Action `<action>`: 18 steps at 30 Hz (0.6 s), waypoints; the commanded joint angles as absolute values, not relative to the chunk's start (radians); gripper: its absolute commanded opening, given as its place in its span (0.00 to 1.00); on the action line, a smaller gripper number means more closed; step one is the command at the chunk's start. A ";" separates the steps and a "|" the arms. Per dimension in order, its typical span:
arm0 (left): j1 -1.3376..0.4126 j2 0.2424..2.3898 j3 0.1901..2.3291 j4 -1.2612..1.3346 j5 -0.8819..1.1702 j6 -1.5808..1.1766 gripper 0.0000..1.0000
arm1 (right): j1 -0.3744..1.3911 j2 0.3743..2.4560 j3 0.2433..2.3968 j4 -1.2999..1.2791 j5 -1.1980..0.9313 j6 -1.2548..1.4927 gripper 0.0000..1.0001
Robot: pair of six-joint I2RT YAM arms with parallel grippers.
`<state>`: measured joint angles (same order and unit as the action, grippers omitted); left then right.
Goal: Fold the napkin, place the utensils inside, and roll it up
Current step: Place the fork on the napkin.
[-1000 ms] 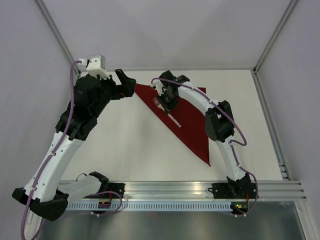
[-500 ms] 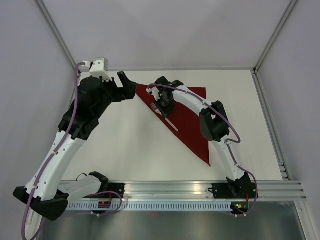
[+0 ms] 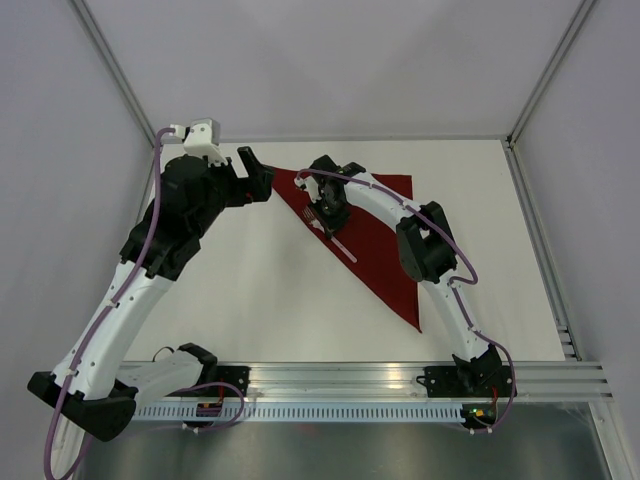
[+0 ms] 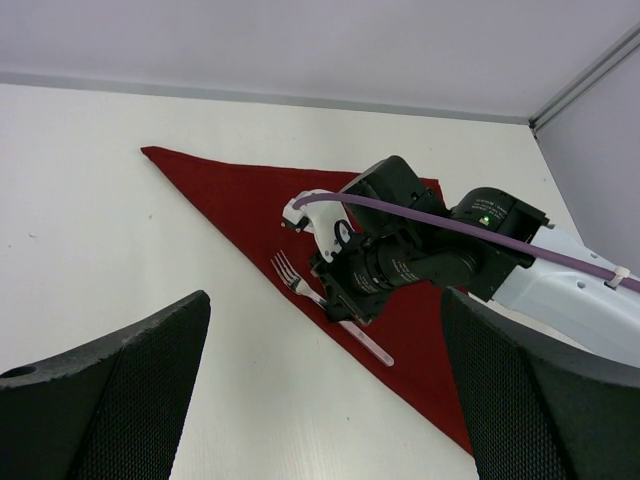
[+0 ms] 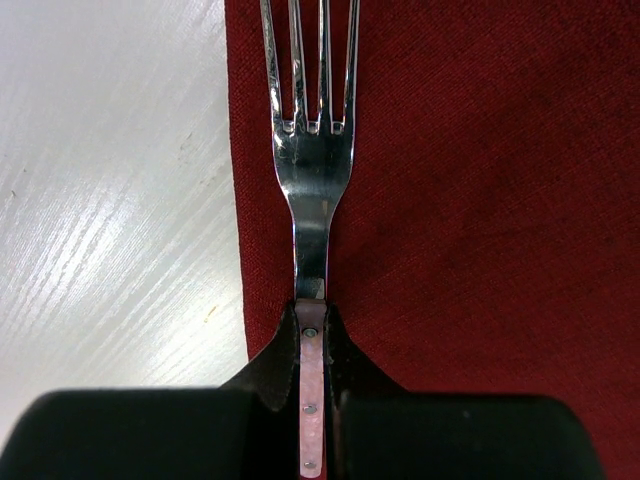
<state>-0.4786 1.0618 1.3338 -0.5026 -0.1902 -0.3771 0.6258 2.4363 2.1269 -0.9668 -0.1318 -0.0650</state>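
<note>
Dark red napkin [image 3: 385, 270] is a floppy folded triangle, so I'd grab a corner, while the stiff, slick fork [image 5: 312, 170] lies along its long edge, handle pinched in the right gripper [image 5: 312, 335], left gripper [image 3: 257, 172] wide open.

Dark red napkin [image 3: 385, 255], folded into a triangle, lies flat near the table's [image 3: 250, 290] far edge; slim silvery fork [image 3: 343, 245] along its long fold.
</note>
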 commanded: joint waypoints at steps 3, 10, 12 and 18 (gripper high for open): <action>-0.472 1.049 1.327 -0.488 -0.193 -0.359 1.00 | 0.632 2.453 2.166 -0.956 -0.077 -0.017 0.00; -0.471 1.052 1.319 -0.482 -0.189 -0.360 1.00 | 0.630 2.451 2.146 -0.953 -0.081 -0.023 0.00; -0.471 1.054 1.316 -0.480 -0.187 -0.362 1.00 | 0.632 2.450 2.141 -0.950 -0.083 -0.026 0.01; -0.469 1.058 1.312 -0.477 -0.187 -0.360 1.00 | 0.630 2.445 2.134 -0.943 -0.083 -0.034 0.04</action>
